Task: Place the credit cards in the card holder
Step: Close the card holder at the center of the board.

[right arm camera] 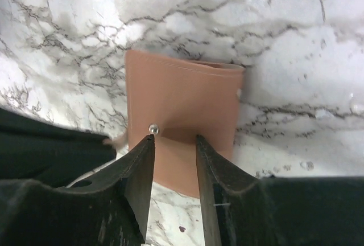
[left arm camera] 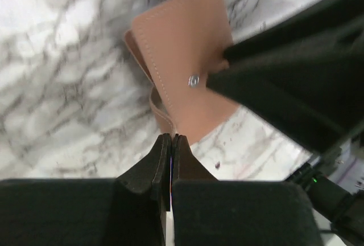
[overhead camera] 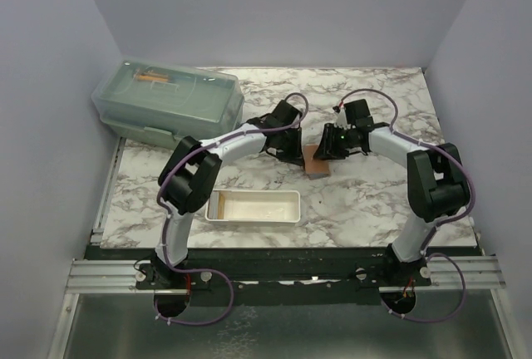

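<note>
The tan-brown card holder [overhead camera: 317, 162] lies on the marble table between both arms. In the left wrist view the card holder [left arm camera: 182, 46] shows a small stud, and a thin tan edge of it runs down into my left gripper [left arm camera: 172, 138], which is shut on that edge. My left gripper [overhead camera: 293, 154] sits at its left side. My right gripper [right arm camera: 175, 138] stands open, its fingertips resting on the top face of the card holder [right arm camera: 182, 98] next to the stud. My right gripper [overhead camera: 329, 148] comes in from the right. The credit cards are out of view.
A long white tray [overhead camera: 253, 207] lies in front of the left arm. A translucent green lidded box [overhead camera: 170, 101] stands at the back left. Grey walls close in the table on three sides.
</note>
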Available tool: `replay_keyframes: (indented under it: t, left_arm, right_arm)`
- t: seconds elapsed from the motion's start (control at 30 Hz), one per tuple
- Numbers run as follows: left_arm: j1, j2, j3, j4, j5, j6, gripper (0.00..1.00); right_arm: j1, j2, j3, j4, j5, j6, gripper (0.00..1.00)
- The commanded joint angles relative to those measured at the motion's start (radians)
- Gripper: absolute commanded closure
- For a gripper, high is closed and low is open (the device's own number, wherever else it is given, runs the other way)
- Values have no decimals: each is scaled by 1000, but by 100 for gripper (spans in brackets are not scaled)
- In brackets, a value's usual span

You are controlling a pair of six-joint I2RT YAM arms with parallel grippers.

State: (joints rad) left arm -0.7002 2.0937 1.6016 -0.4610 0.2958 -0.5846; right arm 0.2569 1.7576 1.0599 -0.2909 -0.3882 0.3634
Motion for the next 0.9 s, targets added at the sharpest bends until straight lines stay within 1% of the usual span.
replay_keyframes:
  t: [0.0,0.03,0.1,0.23,0.3,0.37,0.4,0.5,0.57,0.6,0.67,0.73,0.77,0.8,0.83,0.87]
  left_arm:
    - [-11,-145,-196,184,124,-184,100]
    - [-17,-163,-237,222,140,-216,100]
    - [-36,-188,-295,288,172,-264,100]
    - [-101,-192,-294,326,228,-290,99]
    - [-135,-176,-266,339,270,-293,85]
    - [-156,-174,-245,340,293,-292,66]
    - [-158,-184,-246,340,297,-287,58]
    - [-133,-255,-275,326,304,-252,39]
    - [-104,-288,-262,279,339,-214,33]
    - [-85,-294,-241,235,359,-188,27]
    - [-40,-312,-214,166,361,-146,23]
    - [6,-315,-190,136,341,-119,22]
    - [26,-293,-167,114,340,-110,24]
    - [41,-262,-131,91,342,-98,27]
    - [50,-222,-98,66,335,-86,30]
    - [50,-187,-74,57,316,-78,31]
  right_arm:
    - [15,58,74,-76,67,-46,61]
    - [15,41,79,-86,86,-26,60]
    - [13,-15,74,-118,142,6,54]
    - [5,-154,15,-197,270,92,41]
    - [-7,-212,-20,-242,312,141,39]
    - [-27,-273,-75,-265,317,197,36]
    - [-36,-314,-115,-261,302,222,35]
    - [-45,-436,-234,-222,208,298,34]
    - [-45,-516,-302,-188,146,350,34]
    - [-45,-545,-334,-173,121,380,34]
    - [-46,-579,-391,-139,91,422,34]
    - [-45,-576,-447,-77,33,462,41]
    - [-46,-563,-470,-29,-6,469,47]
    - [-46,-546,-488,3,-31,481,52]
    - [-44,-530,-504,39,-60,492,55]
    - [-44,-518,-518,74,-82,501,56]
